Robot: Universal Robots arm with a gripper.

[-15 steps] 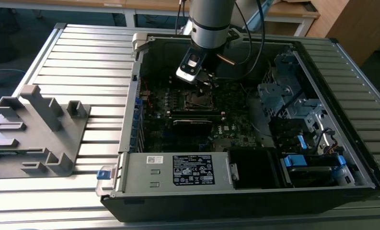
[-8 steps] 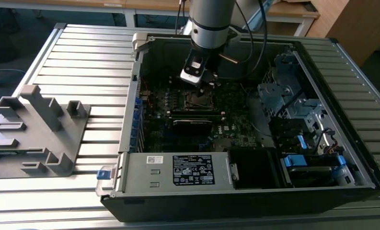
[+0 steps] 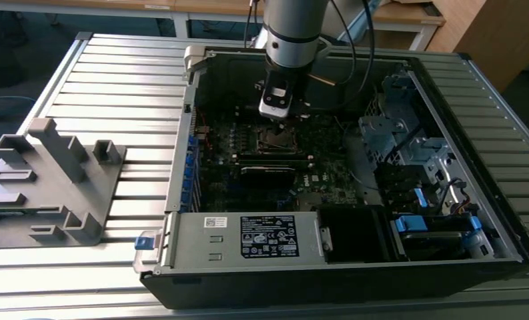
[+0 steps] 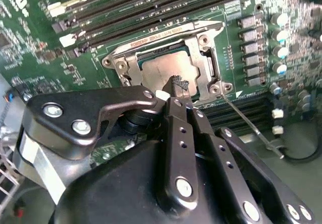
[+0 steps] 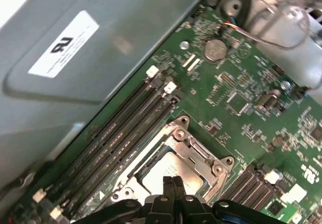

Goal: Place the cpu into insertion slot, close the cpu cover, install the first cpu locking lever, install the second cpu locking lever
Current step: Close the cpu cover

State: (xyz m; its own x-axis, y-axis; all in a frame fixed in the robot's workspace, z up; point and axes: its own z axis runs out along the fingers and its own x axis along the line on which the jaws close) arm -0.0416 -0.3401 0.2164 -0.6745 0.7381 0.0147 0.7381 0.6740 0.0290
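The cpu lies flat in the insertion slot on the green board, its dull metal top showing through the window of the silvery cpu cover, which lies down around it. In the first wrist view the cpu and cpu cover show just beyond my fingertips. My gripper is shut with nothing in it and hovers over the cpu's edge. A thin wire locking lever sticks out loose from the socket's corner. In the exterior view my gripper hangs just above the socket.
Long black memory slots run beside the socket. A black module lies below it in the exterior view. The case walls, a grey power supply and a drive cage hem in the board. A grey fixture stands on the slatted table.
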